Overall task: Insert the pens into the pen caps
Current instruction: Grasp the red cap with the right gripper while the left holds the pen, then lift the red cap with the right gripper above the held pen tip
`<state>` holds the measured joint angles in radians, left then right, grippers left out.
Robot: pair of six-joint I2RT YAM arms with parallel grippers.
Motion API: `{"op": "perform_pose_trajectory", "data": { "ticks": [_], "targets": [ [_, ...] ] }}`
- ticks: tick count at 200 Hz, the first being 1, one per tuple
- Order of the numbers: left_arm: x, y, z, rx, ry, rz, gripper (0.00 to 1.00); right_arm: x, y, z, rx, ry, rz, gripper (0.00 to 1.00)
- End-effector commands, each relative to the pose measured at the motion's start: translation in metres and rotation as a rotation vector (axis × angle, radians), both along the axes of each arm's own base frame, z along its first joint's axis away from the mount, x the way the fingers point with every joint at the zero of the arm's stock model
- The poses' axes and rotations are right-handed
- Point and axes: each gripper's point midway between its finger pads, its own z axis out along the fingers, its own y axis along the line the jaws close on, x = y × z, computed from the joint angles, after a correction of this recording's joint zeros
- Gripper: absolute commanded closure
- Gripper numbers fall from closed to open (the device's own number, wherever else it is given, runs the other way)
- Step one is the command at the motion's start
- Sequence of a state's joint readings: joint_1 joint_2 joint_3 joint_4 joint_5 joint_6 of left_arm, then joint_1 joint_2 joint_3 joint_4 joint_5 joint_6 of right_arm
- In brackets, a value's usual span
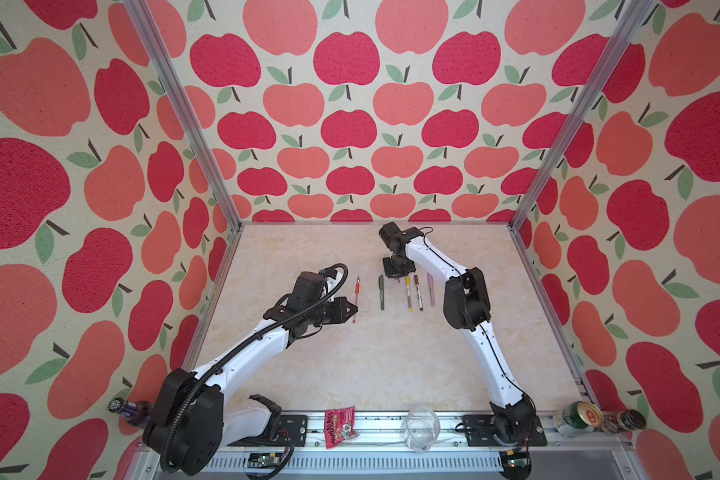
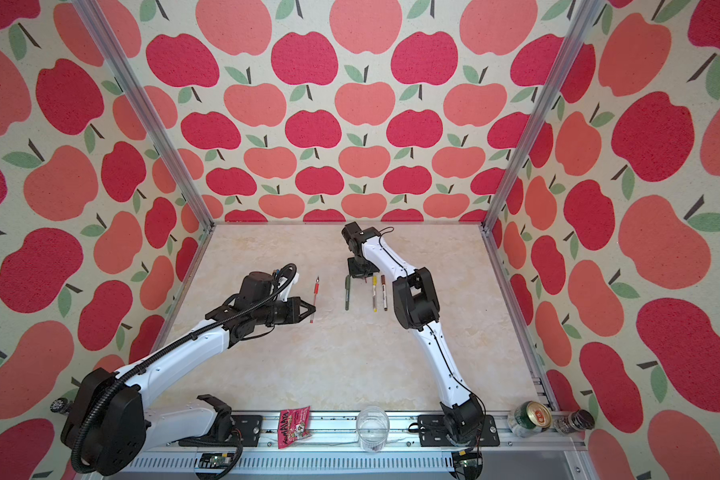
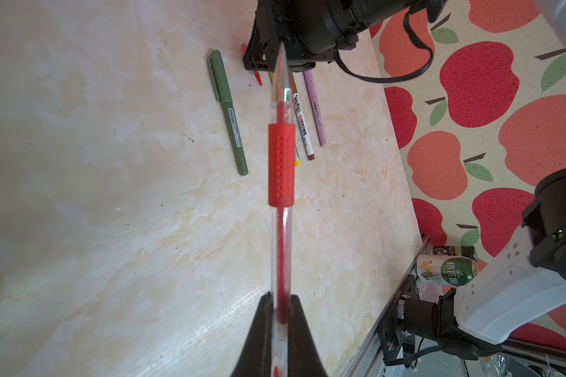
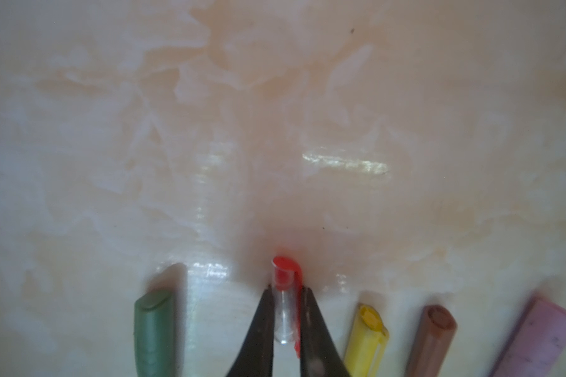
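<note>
**Red pen and red cap, ready to meet**

The left jaws are shut on the red pen (image 3: 280,163), pinching its clear barrel near the back end. The pen is up off the surface (image 1: 350,374), and its sharp tip points at the back edge. The right jaws are shut on the red cap (image 4: 283,293), a small clear tube with a red clip. The cap is low in the back half of the surface, in the gap between the green pen (image 1: 382,293) and the yellow pen (image 1: 408,295).

To do this step well, I think the cap should go straight up first, so it does not bump the pens on each side. Next, its open end should turn to face the pen tip. Then line the two up — tip and hole — and push slowly and straight. The pen is held far from its tip, so a hard push could make it wobble or slide in the jaws.

The green pen, the yellow pen, the brown pen (image 1: 418,293) and the lilac pen (image 1: 431,289) lie side by side in a row, and they look capped already.

The surface is pale, shiny and marbled, with tiny dark specks. Apple-print walls (image 1: 350,124) stand on three sides. Along the front edge sit a snack packet (image 1: 340,426), a clear cup (image 1: 422,428) and a drink can (image 1: 578,417).
</note>
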<state>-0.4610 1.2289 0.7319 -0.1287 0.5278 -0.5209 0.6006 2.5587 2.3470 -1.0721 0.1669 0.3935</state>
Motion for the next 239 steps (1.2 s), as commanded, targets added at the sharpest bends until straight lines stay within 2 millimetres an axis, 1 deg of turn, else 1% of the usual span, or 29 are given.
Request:
{"op": "perform_pose_trajectory", "data": {
  "ticks": [1,31,59,79,105,147,183,205,209,216,220,221,224,239],
  "targets": [
    [0.002,-0.002,0.001,-0.009,-0.01,-0.018,0.9,-0.006,-0.008,-0.017,-0.019,0.056,-0.017,0.89],
    [0.002,-0.003,0.0,-0.011,-0.008,-0.017,0.9,-0.005,-0.006,-0.006,0.0,0.044,-0.022,0.92],
    [0.002,-0.004,-0.002,-0.016,0.003,-0.016,0.9,-0.006,-0.002,0.012,0.074,0.032,-0.041,0.93],
    [0.0,-0.006,-0.004,-0.016,0.006,-0.022,0.9,-0.006,0.001,0.029,0.156,0.019,-0.066,0.93],
    [-0.002,-0.013,-0.007,-0.011,0.009,-0.036,0.9,-0.008,0.008,0.06,0.27,-0.018,-0.081,0.93],
    [-0.005,-0.033,-0.011,-0.017,0.008,-0.066,0.9,-0.022,0.016,0.103,0.427,-0.069,-0.091,0.93],
    [-0.005,-0.049,-0.013,-0.043,0.023,-0.075,0.91,-0.033,0.014,0.122,0.481,-0.083,-0.097,0.93],
    [-0.004,-0.058,-0.007,-0.053,0.014,-0.088,0.91,-0.041,0.017,0.137,0.542,-0.095,-0.094,0.93],
    [-0.004,-0.06,-0.006,-0.054,0.013,-0.089,0.91,-0.041,0.019,0.144,0.563,-0.105,-0.093,0.93],
    [-0.003,-0.062,-0.004,-0.06,0.009,-0.091,0.91,-0.045,0.019,0.144,0.58,-0.105,-0.095,0.93],
    [-0.002,-0.064,-0.003,-0.065,0.01,-0.09,0.91,-0.046,0.02,0.15,0.599,-0.116,-0.094,0.92],
    [-0.002,-0.064,-0.003,-0.065,0.01,-0.089,0.91,-0.047,0.02,0.147,0.597,-0.111,-0.097,0.92],
    [-0.002,-0.065,-0.002,-0.069,0.01,-0.088,0.91,-0.048,0.021,0.151,0.609,-0.119,-0.095,0.92],
    [0.0,-0.069,0.002,-0.094,0.005,-0.085,0.91,-0.055,0.022,0.158,0.647,-0.137,-0.095,0.92]
  ]
}}
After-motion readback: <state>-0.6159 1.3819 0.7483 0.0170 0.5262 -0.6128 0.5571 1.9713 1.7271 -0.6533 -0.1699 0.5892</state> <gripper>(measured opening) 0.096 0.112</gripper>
